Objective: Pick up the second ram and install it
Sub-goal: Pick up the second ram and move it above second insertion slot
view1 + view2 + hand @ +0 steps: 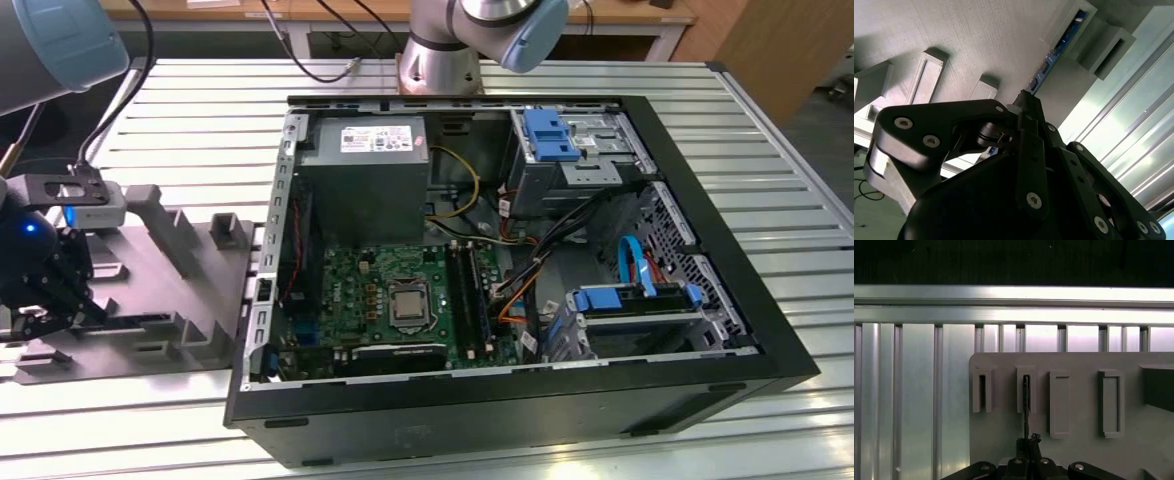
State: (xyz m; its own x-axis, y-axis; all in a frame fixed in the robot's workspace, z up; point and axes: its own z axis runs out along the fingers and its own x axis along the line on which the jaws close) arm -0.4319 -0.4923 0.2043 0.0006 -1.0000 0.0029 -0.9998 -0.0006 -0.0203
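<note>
The second ram [1054,50] is a thin blue board standing on edge in a slot of the grey moulded tray [979,40]. In the first wrist view the ram [1025,400] shows edge-on as a dark line from a raised tray block down to my fingers. My gripper [1026,102] is shut on the near end of the ram, its black fingers pressed together around the edge. In the exterior view the gripper [40,300] hangs low over the tray [174,290] at the exterior view's left. The black memory slots [467,290] lie on the motherboard, right of the processor socket.
An open black computer case [694,380] lies flat on the slatted aluminium table [200,130], right of the tray. Inside are a grey power supply [363,170], loose cables and blue drive brackets [547,135]. The arm's base [441,50] stands behind the case.
</note>
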